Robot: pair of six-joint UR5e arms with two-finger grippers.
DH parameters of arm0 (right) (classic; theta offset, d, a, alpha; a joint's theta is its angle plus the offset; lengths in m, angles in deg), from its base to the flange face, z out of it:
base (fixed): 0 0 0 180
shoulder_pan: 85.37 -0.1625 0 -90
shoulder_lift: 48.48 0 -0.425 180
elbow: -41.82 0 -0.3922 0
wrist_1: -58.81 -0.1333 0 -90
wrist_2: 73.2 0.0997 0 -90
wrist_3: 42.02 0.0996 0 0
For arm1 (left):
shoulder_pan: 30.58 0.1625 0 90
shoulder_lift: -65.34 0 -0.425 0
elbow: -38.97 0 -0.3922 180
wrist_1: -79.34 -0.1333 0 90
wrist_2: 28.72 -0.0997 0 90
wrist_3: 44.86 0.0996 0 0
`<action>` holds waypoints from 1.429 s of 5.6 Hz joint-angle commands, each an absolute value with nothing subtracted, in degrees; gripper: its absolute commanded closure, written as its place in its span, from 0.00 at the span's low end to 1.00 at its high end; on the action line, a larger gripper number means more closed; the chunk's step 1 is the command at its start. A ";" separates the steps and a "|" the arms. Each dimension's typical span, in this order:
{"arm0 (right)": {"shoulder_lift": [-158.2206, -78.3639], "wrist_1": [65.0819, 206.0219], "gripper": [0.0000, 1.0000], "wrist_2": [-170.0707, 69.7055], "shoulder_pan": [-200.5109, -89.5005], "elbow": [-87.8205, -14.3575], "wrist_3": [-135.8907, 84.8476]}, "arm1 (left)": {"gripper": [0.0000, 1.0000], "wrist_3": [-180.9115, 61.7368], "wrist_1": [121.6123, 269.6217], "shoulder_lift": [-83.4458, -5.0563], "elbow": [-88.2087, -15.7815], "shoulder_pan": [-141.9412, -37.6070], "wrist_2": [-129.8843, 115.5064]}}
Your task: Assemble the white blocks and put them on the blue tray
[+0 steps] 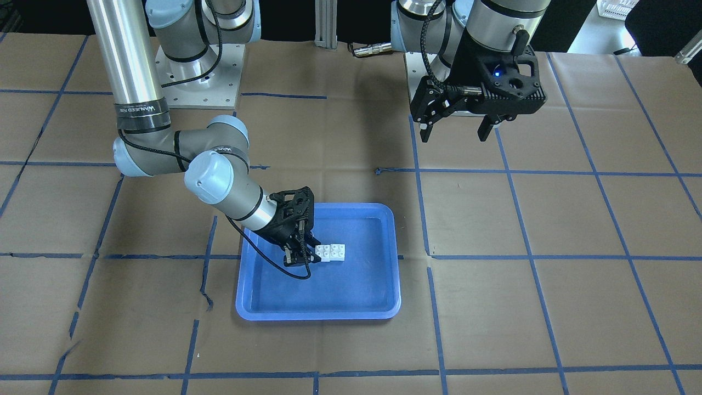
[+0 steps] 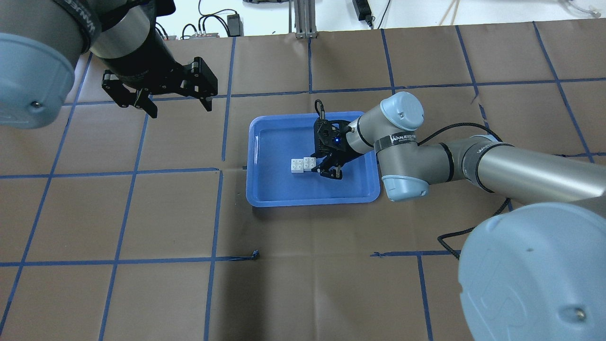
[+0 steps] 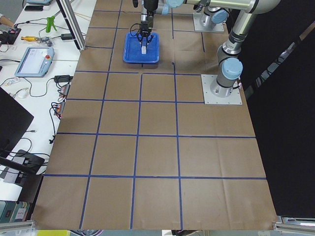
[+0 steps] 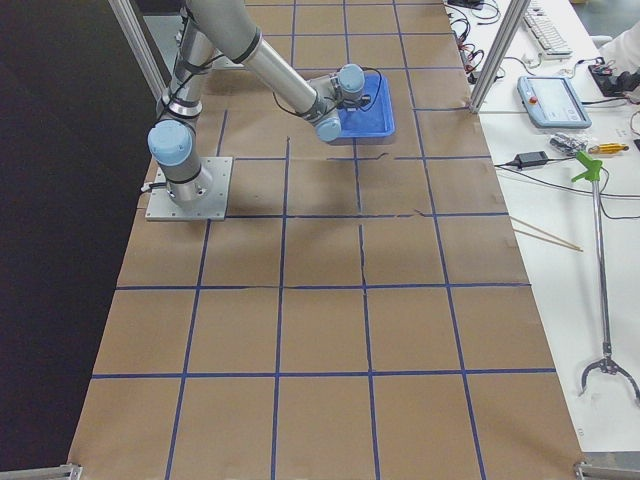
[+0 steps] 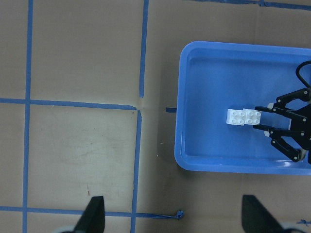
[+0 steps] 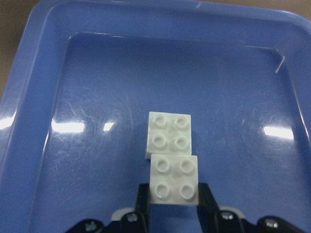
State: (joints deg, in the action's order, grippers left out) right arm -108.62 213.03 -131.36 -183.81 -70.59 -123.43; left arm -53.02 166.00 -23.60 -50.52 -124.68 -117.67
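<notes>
Found the blocks (image 6: 171,155) studs-up and edge to edge on the tray (image 6: 34,145) floor, near its middle, plain white, four studs apiece. Caught the right gripper (image 2: 317,166) nipped on the nearer one, a finger (image 6: 143,201) tight against each side. Noted that arm stretched in low, wrist tipped down over the tray's rim. Got the finger contact best from the right wrist camera; made out a mere white speck from the side views. Spotted the left gripper (image 2: 180,110) spread wide, holding nothing, high over the table (image 2: 303,284), well apart from the tray.
</notes>
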 commanded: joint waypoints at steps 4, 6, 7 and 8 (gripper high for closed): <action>-108.69 212.97 0.20 -131.30 -183.72 -70.33 -123.41 | 0.01 -52.94 165.91 -23.60 -50.41 -124.71 -117.75; -110.43 210.62 0.00 -134.09 -183.64 -67.45 -119.58 | 0.01 -52.94 165.91 -23.60 -50.41 -124.62 -117.75; -114.28 201.20 0.00 -138.64 -183.64 -65.52 -112.76 | 0.01 -53.03 165.91 -23.60 -50.41 -124.71 -117.67; -119.97 188.22 0.00 -143.29 -183.46 -63.06 -103.64 | 0.01 -52.86 165.91 -23.60 -50.41 -124.71 -117.75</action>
State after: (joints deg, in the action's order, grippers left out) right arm -115.43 198.63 -139.24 -183.56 -65.16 -111.09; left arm -52.96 165.91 -23.61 -50.41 -124.68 -117.71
